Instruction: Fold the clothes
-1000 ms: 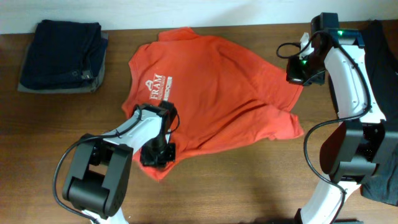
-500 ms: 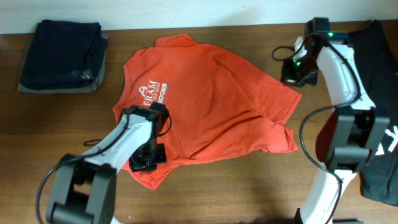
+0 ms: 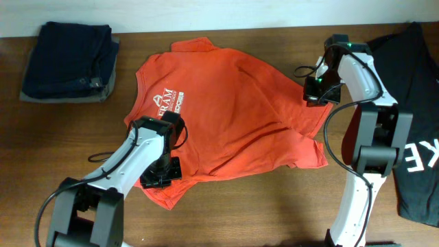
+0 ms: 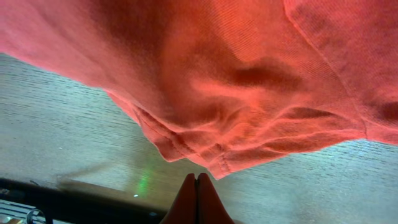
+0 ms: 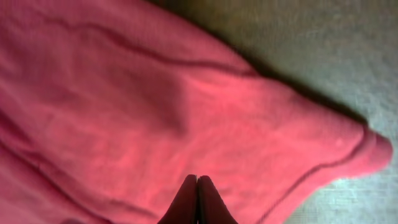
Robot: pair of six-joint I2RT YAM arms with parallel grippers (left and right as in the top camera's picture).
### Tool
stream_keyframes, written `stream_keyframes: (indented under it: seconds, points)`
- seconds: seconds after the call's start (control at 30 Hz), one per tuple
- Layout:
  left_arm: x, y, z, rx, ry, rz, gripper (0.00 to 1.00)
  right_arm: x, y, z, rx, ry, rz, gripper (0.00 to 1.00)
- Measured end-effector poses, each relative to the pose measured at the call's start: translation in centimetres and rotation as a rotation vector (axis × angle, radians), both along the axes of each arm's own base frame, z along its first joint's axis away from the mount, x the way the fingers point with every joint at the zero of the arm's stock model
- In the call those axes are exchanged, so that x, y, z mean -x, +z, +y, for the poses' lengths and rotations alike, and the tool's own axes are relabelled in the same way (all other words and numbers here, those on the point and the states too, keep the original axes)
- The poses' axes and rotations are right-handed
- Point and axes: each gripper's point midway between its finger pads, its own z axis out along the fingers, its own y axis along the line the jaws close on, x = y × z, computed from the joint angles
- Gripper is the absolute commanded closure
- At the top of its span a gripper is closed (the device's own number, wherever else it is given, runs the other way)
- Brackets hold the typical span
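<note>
T-shirt [image 3: 233, 110] shifted only slightly in the last second, now spread chest-print up mid-bench [image 3: 274, 206]; left fingers [image 4: 188, 200] shut on its bunched lower hem, right fingers [image 5: 188, 200] shut over the sleeve, grip unclear; probably flattened for the first fold.

**Surface findings: cloth, wood, plastic**

T-shirt [image 3: 233, 110]: red-orange knit cloth, matt, fine rib visible, stitched hems. Its lettering [image 3: 170, 103]: flat white print. Tabletop [image 3: 274, 206]: brown wood grain, dull sheen. Arm casings [image 3: 360, 68]: smooth white and black plastic, slightly glossy. Folded dark garments [image 3: 68, 58] and black T-shirt [image 3: 418, 89]: matt cloth.
</note>
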Motion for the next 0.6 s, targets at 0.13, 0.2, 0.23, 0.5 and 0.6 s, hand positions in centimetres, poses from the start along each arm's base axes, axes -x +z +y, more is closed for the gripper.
stream_keyframes:
  seconds: [0.13, 0.2, 0.23, 0.5, 0.6]
  points:
    - [0.0, 0.0, 0.1, -0.004, -0.001, -0.001, 0.99, -0.7, -0.9, -0.1, 0.006, -0.003, -0.014, 0.96]
    - [0.0, 0.0, 0.1, -0.006, -0.002, -0.002, 0.99, -1.0, -1.5, -0.2, 0.011, -0.005, -0.018, 0.96]
    - [0.0, 0.0, 0.1, -0.006, -0.002, -0.002, 0.99, -1.1, -1.9, -0.4, 0.017, -0.009, -0.017, 0.96]
    - [-0.1, 0.0, 0.1, -0.005, -0.002, -0.005, 0.99, -2.1, -2.5, -0.7, 0.032, -0.027, -0.049, 0.96]
    - [-0.2, 0.0, 0.1, -0.004, -0.002, -0.007, 0.99, -3.0, -2.5, -0.9, 0.038, -0.031, -0.082, 0.96]
